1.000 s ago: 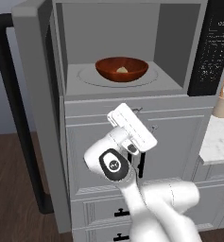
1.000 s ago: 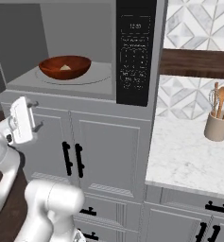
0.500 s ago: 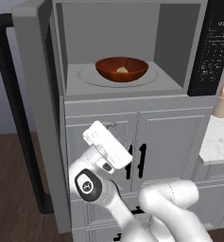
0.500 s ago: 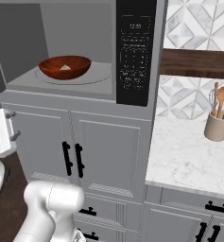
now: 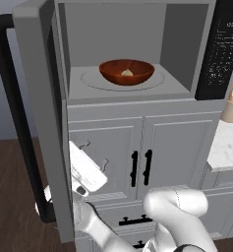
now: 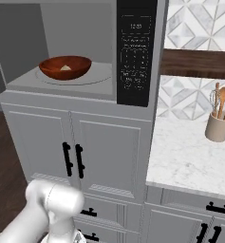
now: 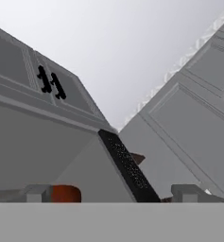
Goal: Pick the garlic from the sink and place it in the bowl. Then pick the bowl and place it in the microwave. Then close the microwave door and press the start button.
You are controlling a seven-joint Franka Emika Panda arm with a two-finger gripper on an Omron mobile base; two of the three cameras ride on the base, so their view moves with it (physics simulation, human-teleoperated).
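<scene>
Right now my two small dark fingers (image 7: pixel 38 193) stand spread wide apart with nothing between them; my gripper (image 7: pixel 111 194) holds nothing. Down low, my white hand sits just beside the inner face of the wide grey-framed microwave door (image 5: pixel 37 113), which stands swung open, its black vertical handle bar (image 5: pixel 14 123) on the far side from me. Above, the large built-in grey microwave (image 5: pixel 132 54) is a boxy, matte cavity with a flat grey round turntable (image 5: pixel 91 78) on its floor. On that turntable rests the wide, shallow, glossy reddish-brown wooden bowl (image 5: pixel 126 72), and inside it lies the small pale cream-yellow garlic lump (image 5: pixel 127 73). To the cavity's right is the black control panel (image 6: pixel 136 52), speckled with small pale buttons. Beneath are grey panelled cabinet doors (image 6: pixel 76 152) with paired black bar handles. Further right, a white marbled counter (image 6: pixel 185 156) carries a beige cylindrical crock (image 6: pixel 218 127) holding wooden utensils, backed by a geometric grey-and-white tiled wall (image 6: pixel 199 23).
</scene>
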